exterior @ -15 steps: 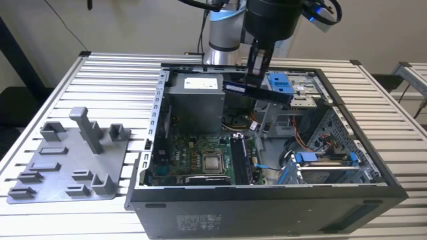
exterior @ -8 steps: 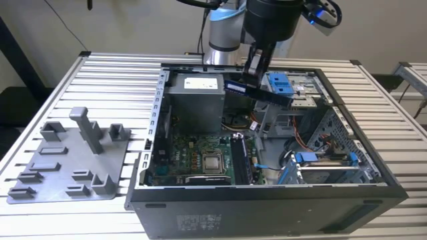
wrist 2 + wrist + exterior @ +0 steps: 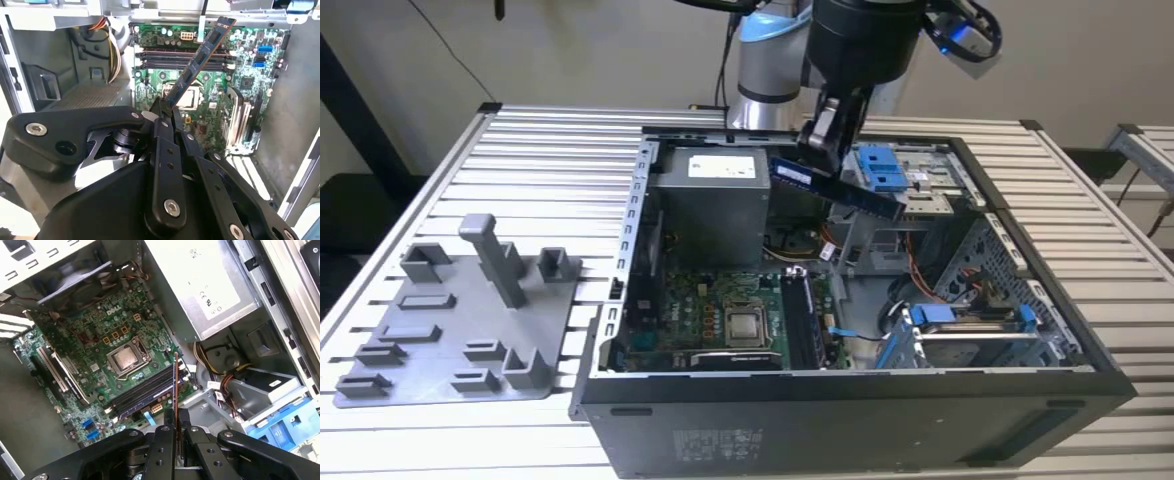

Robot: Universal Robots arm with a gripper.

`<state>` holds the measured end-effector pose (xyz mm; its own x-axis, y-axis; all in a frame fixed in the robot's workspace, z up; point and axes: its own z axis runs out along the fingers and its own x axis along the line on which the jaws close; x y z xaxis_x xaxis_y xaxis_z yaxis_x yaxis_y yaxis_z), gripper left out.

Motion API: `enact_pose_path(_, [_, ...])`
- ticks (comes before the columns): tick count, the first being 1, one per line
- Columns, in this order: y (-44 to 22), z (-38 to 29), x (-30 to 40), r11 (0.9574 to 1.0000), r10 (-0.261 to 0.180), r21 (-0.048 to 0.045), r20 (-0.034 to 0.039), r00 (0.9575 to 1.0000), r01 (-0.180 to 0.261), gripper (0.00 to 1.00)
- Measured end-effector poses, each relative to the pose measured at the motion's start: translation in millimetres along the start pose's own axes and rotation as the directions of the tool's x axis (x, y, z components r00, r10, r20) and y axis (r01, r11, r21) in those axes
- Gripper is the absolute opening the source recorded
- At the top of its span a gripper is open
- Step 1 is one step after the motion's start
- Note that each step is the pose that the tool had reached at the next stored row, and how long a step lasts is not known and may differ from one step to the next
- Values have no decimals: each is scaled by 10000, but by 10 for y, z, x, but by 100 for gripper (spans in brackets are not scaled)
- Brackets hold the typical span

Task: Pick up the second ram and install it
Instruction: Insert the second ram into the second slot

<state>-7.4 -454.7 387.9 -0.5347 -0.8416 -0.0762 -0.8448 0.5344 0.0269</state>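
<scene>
Gripper: in the second wrist view the gripper (image 3: 165,109) was closed near the middle of the second ram (image 3: 198,61), one finger on each flat face.
Hold point: the pinch sat near the strip's middle, and the rest of the length reached out free on both sides of the fingertips.
Where the ram was: it hung in the air over the open computer case (image 3: 854,400), touching nothing but the fingers. In the exterior view it slanted down toward that view's right, above the case's back half.
Edge-on look: in the first wrist view the strip appeared as a thin line pointing toward the memory slots (image 3: 142,392), well clear of them.
Weight: probably very light, so no load to speak of for the fingers.
Stiffness: likely rigid along its length but thin, so a sideways push on a free end would bend or crack it.
Surface: the flat faces looked smooth, and with the grip near the middle the strip could pivot between the pads.
Fragility: the black chips and the contact edge seemed the parts to keep off. The flat faces near an end or the short side edges looked the safest places to grasp.
Motherboard: the motherboard (image 3: 90,340) lay on the case floor, the processor socket (image 3: 125,357) just beside the slots. I could not tell whether any slot was already filled.
Power supply: the grey power supply (image 3: 710,200) stood at the case's back.
Farther off: the grey tray (image 3: 454,330) with upright pegs lay on the slatted table (image 3: 547,140), well apart from the case, at the exterior view's left.
</scene>
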Motion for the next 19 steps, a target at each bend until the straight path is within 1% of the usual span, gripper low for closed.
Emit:
enact_pose_path(3, [0,7,1,9993,382,15,5,9993,-382,14])
enact_pose_path(5, [0,12,1,9975,702,36,11,9975,-702,14])
enact_pose_path(7, [0,17,1,9945,1048,57,19,9945,-1048,14])
enact_pose_path(10, [-1,25,2,9878,1555,88,34,9878,-1555,14])
enact_pose_path(12, [-1,30,2,9818,1898,113,47,9818,-1898,14])
enact_pose_path(14, [-1,38,3,9743,2248,138,62,9744,-2248,14])
enact_pose_path(16, [-1,48,4,9656,2595,161,78,9657,-2596,14])
enact_pose_path(19, [-2,59,4,9508,3089,196,103,9510,-3091,14])
